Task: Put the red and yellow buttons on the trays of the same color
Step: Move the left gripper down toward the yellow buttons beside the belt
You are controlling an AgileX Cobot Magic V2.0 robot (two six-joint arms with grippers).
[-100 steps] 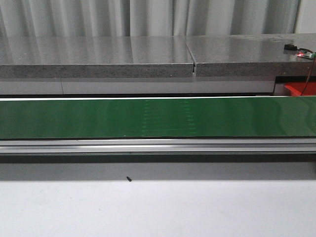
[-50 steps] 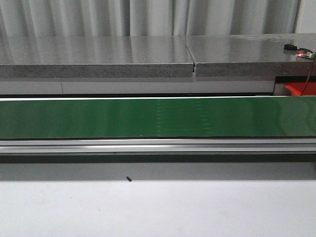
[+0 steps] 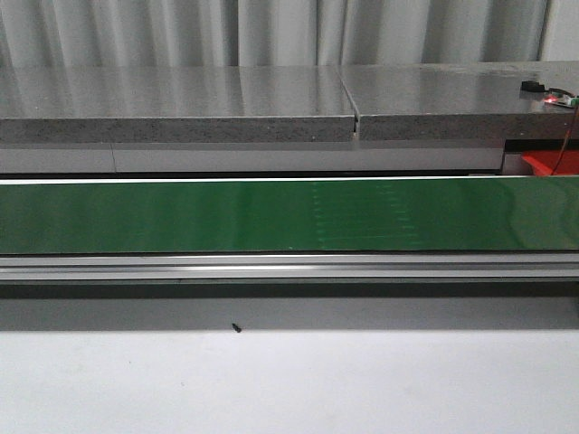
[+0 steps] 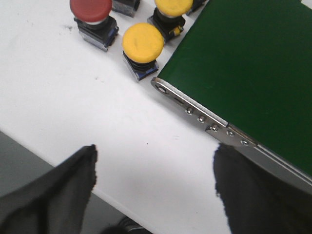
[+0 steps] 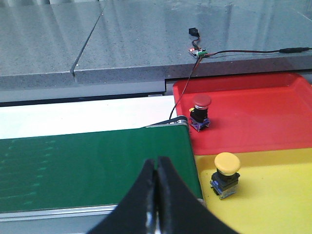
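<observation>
In the left wrist view, a red button [image 4: 91, 14] and two yellow buttons [image 4: 142, 45] [image 4: 171, 9] stand on the white table by the end of the green belt [image 4: 253, 63]. My left gripper [image 4: 153, 161] is open over bare table, apart from them. In the right wrist view, a red button [image 5: 201, 110] stands on the red tray [image 5: 258, 117] and a yellow button [image 5: 226, 173] on the yellow tray [image 5: 273, 195]. My right gripper [image 5: 156, 168] is shut and empty over the belt's end [image 5: 97, 161]. A corner of the red tray [image 3: 549, 165] shows in the front view.
A grey stone counter [image 3: 271, 99] runs behind the belt [image 3: 271, 215], with a small circuit board and cable [image 5: 198, 51] on it near the red tray. The belt's metal rail [image 4: 204, 119] edges the white table [image 3: 289, 380]. A tiny black speck [image 3: 236, 328] lies there.
A faint pattern on the green belt has drifted to the right in the front view. Nothing else has moved but my left gripper.
</observation>
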